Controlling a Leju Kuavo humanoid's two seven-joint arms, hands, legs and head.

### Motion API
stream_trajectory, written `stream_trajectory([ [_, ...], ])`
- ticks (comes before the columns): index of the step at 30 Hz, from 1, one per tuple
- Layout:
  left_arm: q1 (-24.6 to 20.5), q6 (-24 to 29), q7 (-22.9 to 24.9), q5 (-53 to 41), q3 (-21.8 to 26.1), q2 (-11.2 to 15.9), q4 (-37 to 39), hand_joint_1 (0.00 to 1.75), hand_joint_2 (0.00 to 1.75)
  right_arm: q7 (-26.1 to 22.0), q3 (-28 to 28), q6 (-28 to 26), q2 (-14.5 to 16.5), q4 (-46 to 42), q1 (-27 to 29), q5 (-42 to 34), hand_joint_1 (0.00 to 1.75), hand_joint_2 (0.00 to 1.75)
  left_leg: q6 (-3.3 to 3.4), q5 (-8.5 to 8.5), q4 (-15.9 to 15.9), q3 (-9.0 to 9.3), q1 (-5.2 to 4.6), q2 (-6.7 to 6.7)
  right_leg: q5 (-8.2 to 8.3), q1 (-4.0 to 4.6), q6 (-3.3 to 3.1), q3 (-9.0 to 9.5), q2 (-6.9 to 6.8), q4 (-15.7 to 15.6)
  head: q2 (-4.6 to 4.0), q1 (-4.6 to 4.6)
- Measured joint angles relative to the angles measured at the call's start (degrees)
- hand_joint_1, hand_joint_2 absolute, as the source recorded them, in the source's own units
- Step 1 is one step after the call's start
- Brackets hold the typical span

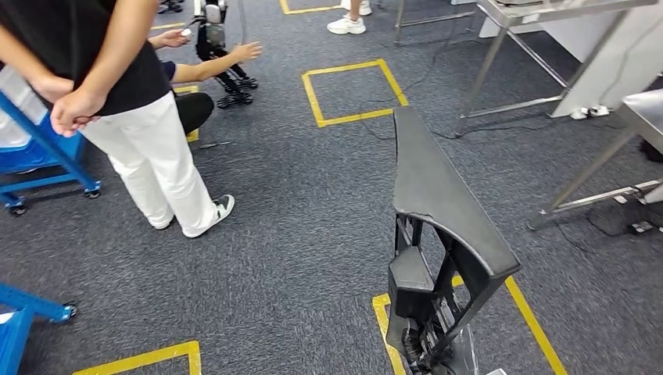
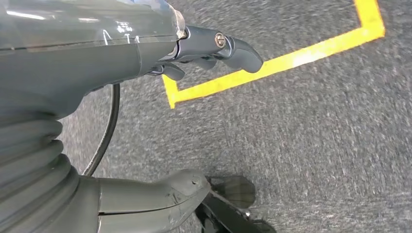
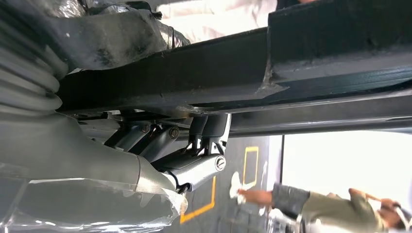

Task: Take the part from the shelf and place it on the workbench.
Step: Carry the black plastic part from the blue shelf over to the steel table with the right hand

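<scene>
The part (image 1: 438,195) is a long black moulded piece with an open ribbed frame at its near end. It stands tilted above the carpet at the lower right of the head view. My right hand (image 1: 416,337) grips it at that near end. In the right wrist view the fingers (image 3: 194,165) curl around the part's dark bar (image 3: 301,73). My left hand (image 2: 145,48) hangs over the grey carpet, holding nothing, with its fingers (image 2: 235,48) apart from the thumb (image 2: 175,189).
A person in white trousers (image 1: 156,164) stands at the left, beside a blue wheeled rack (image 1: 43,156). Yellow tape squares (image 1: 352,94) mark the carpet. Metal table frames (image 1: 539,70) and a steel tabletop (image 1: 645,109) stand at the right. Another person crouches at the far back.
</scene>
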Motion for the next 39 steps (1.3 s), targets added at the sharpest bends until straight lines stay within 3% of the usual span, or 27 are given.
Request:
stream_trajectory([
  [2, -0.08, -0.02, 0.0, -0.05, 0.0, -0.02, -0.01, 0.0, 1.75, -0.02, -0.29, 0.34, 0.2, -0.09, 0.16, 0.03, 1.75, 1.75, 0.17, 4.1, -5.11, 1.76, 0.05, -0.59, -0.12, -0.06, 0.13, 0.08, 1.63, 0.33, 0.0, 0.0],
  [3, -0.16, -0.04, -0.01, -0.09, -0.01, -0.09, -0.01, 0.0, 1.75, -0.01, -0.57, 0.63, 0.42, -0.27, 0.3, 0.1, 1.75, 1.75, 0.36, 6.54, -9.44, 3.29, 0.08, -1.92, -0.16, -0.12, 0.49, -0.14, 3.06, 0.65, 0.0, 0.0],
  [4, -0.43, -0.05, -0.04, -0.15, -0.05, -0.32, -0.04, 0.0, 1.75, 0.02, -1.09, 1.0, 0.67, -0.62, 0.55, 0.22, 1.75, 1.75, 1.09, 9.13, -14.17, 5.02, 0.19, -2.41, -0.76, -0.15, 1.13, -0.85, 3.2, 1.74, 0.0, 0.0],
  [5, -0.61, -0.07, -0.08, -0.19, -0.09, -0.55, -0.09, 0.0, 1.75, 0.12, -1.65, 1.23, 0.87, -0.98, 0.73, 0.39, 1.75, 1.75, 1.79, 10.17, -16.93, 6.01, 0.2, -2.15, -2.71, -0.23, 1.88, -3.06, 2.29, 5.73, 0.0, 0.01],
  [6, -0.76, -0.07, -0.12, -0.23, -0.13, -0.79, -0.13, 0.0, 1.75, 0.27, -2.16, 1.38, 1.01, -1.31, 0.92, 0.54, 1.75, 1.75, 2.44, 10.4, -18.17, 6.36, 0.17, -1.28, -4.66, -0.33, 2.6, -5.54, 1.13, 10.17, 0.0, 0.01],
  [7, -0.91, -0.07, -0.16, -0.25, -0.16, -1.0, -0.16, 0.0, 1.75, 0.45, -2.62, 1.45, 1.06, -1.52, 1.09, 0.67, 1.75, 1.75, 2.99, 10.59, -18.48, 6.47, 0.14, 0.62, -6.35, -0.42, 3.07, -7.64, -0.6, 14.25, 0.0, 0.01],
  [8, -0.9, -0.1, -0.16, -0.25, -0.16, -1.09, -0.17, 0.0, 1.75, 0.64, -2.87, 1.45, 1.07, -1.55, 1.13, 0.8, 1.75, 1.75, 2.97, 10.49, -18.47, 6.48, 0.04, 1.86, -6.98, -0.55, 3.26, -8.83, -1.21, 16.75, 0.0, 0.02],
  [9, -0.97, -0.17, -0.16, -0.25, -0.17, -1.22, -0.22, 0.0, 1.75, 0.78, -3.07, 1.51, 1.1, -1.56, 1.19, 0.93, 1.75, 1.75, 2.87, 10.37, -18.47, 6.59, 0.02, 2.62, -5.52, -0.6, 3.26, -7.73, -1.51, 14.81, 0.0, 0.02],
  [10, -1.04, -0.3, -0.16, -0.23, -0.21, -1.4, -0.31, 0.0, 1.75, 0.87, -3.29, 1.61, 1.18, -1.59, 1.23, 1.08, 1.75, 1.75, 2.72, 10.22, -18.47, 6.8, 0.0, 3.32, -3.52, -0.58, 3.16, -5.55, -2.23, 10.94, 0.0, 0.02],
  [12, -1.13, -0.51, -0.16, -0.17, -0.34, -1.76, -0.55, 0.0, 1.75, 0.98, -3.69, 1.82, 1.34, -1.77, 1.25, 1.32, 1.75, 1.75, 2.25, 9.83, -18.46, 7.28, -0.17, 4.46, -0.93, -0.18, 2.65, -1.26, -4.6, 3.18, 0.0, 0.02],
  [14, -1.23, -0.6, -0.15, -0.11, -0.54, -1.96, -0.79, 0.0, 1.75, 1.01, -3.9, 1.91, 1.5, -1.99, 1.27, 1.48, 1.75, 1.75, 1.67, 9.52, -18.47, 7.7, -0.36, 5.4, -0.68, 0.3, 2.16, 0.03, -5.46, 0.58, 0.0, 0.01],
  [16, -1.41, -0.77, -0.12, -0.08, -0.83, -2.16, -1.06, 0.0, 1.75, 1.03, -4.15, 2.12, 1.75, -2.13, 1.45, 1.71, 1.75, 1.75, 1.02, 9.21, -18.47, 8.02, -0.33, 6.14, -0.48, 0.25, 1.7, -0.03, -4.11, 0.39, 0.0, 0.01],
  [18, -1.5, -1.07, -0.1, 0.1, -1.07, -2.34, -1.38, 0.0, 1.75, 1.05, -4.47, 2.57, 2.11, -2.33, 1.65, 1.99, 1.75, 1.75, 0.42, 7.52, -16.47, 7.45, -0.13, 4.22, -0.18, -0.1, 1.01, 0.15, -2.88, -0.09, 0.0, 0.0],
  [20, -1.43, -1.38, -0.09, 0.43, -1.14, -2.4, -1.58, 0.0, 1.75, 1.07, -4.69, 3.02, 2.5, -2.49, 1.68, 2.23, 1.75, 1.75, 0.1, 3.87, -10.09, 4.68, 0.03, 1.12, 0.0, -0.22, 0.5, 0.23, -1.7, -0.29, 0.0, -0.01],
  [22, -1.25, -1.57, -0.03, 0.79, -1.15, -2.46, -1.61, 0.0, 1.75, 1.16, -4.84, 3.19, 2.78, -2.5, 1.65, 2.4, 1.75, 1.75, -0.03, 1.1, -2.95, 1.15, 0.05, 0.12, 0.02, -0.1, 0.35, 0.19, -0.32, -0.2, 0.0, -0.02],
  [23, -1.16, -1.63, -0.01, 0.92, -1.16, -2.5, -1.64, 0.0, 1.75, 1.23, -4.91, 3.19, 2.85, -2.5, 1.67, 2.5, 1.75, 1.75, -0.04, 0.99, -1.22, 0.15, 0.05, 0.03, 0.01, -0.05, 0.33, 0.2, 0.35, -0.12, 0.0, -0.02],
  [24, -1.1, -1.67, 0.02, 1.04, -1.18, -2.52, -1.69, 0.0, 1.75, 1.34, -4.96, 3.2, 2.9, -2.49, 1.67, 2.58, 1.75, 1.75, -0.01, 1.78, -1.18, -0.09, 0.05, -0.01, -0.01, -0.02, 0.33, 0.21, 0.99, -0.02, 0.0, -0.02],
  [26, -1.1, -1.64, -0.09, 1.2, -1.28, -2.51, -1.86, 0.0, 1.75, 1.56, -5.03, 3.25, 2.94, -2.49, 1.66, 2.69, 1.75, 1.75, 0.22, 5.68, -6.45, 1.87, 0.06, -0.62, -0.15, -0.04, 0.42, 0.25, 2.34, 0.3, 0.0, -0.01],
  [28, -1.13, -1.1, -0.79, 1.52, -1.5, -2.27, -1.84, 0.0, 1.75, 1.6, -5.05, 3.35, 2.95, -2.49, 1.59, 2.68, 1.75, 1.75, 0.61, 9.05, -13.94, 4.9, 0.16, -3.43, -0.37, -0.09, 0.73, 0.06, 3.75, 0.82, 0.0, 0.0],
  [30, -1.15, -0.27, -1.69, 1.83, -1.7, -1.79, -1.38, 0.0, 1.75, 1.45, -5.08, 3.42, 2.93, -2.49, 1.52, 2.6, 1.75, 1.75, 0.97, 9.75, -17.24, 6.17, 0.1, -5.34, -0.37, -0.26, 1.37, -0.42, 5.06, 1.1, 0.0, -0.01],
  [32, -1.2, 0.32, -2.15, 1.89, -2.03, -1.42, -0.79, 0.0, 1.75, 1.31, -5.1, 3.37, 2.92, -2.5, 1.55, 2.53, 1.75, 1.75, 1.51, 9.96, -17.65, 6.35, 0.05, -4.28, -0.13, -0.4, 2.12, -0.79, 6.08, 1.02, 0.0, -0.01],
  [34, -1.26, 0.81, -2.44, 1.81, -2.4, -1.17, -0.33, 0.0, 1.75, 1.19, -5.15, 3.18, 2.9, -2.51, 1.63, 2.49, 1.75, 1.75, 2.32, 10.42, -18.38, 6.69, 0.3, -2.79, -1.03, -0.23, 2.67, -1.47, 4.01, 2.26, 0.0, 0.01],
  [36, -1.17, 1.36, -2.68, 1.71, -2.55, -1.01, 0.16, 0.0, 1.75, 1.26, -5.19, 3.06, 2.88, -2.52, 1.48, 2.45, 1.75, 1.75, 2.88, 10.62, -18.81, 6.81, 0.38, -1.13, -4.3, -0.18, 3.15, -4.06, 0.41, 7.59, 0.0, 0.02],
  [38, -1.03, 1.77, -2.75, 1.63, -2.57, -0.97, 0.62, 0.0, 1.75, 1.55, -5.19, 3.05, 2.88, -2.51, 1.32, 2.43, 1.75, 1.75, 2.99, 10.48, -18.82, 6.78, 0.29, 0.62, -7.43, -0.48, 3.65, -7.57, -0.89, 14.64, 0.0, 0.02],
  [39, -1.01, 1.86, -2.75, 1.58, -2.61, -1.0, 0.81, 0.0, 1.75, 1.73, -5.19, 3.0, 2.88, -2.51, 1.33, 2.44, 1.75, 1.75, 2.94, 10.36, -18.81, 6.83, 0.28, 1.48, -7.59, -0.65, 3.86, -8.4, -1.08, 16.32, 0.0, 0.01],
])
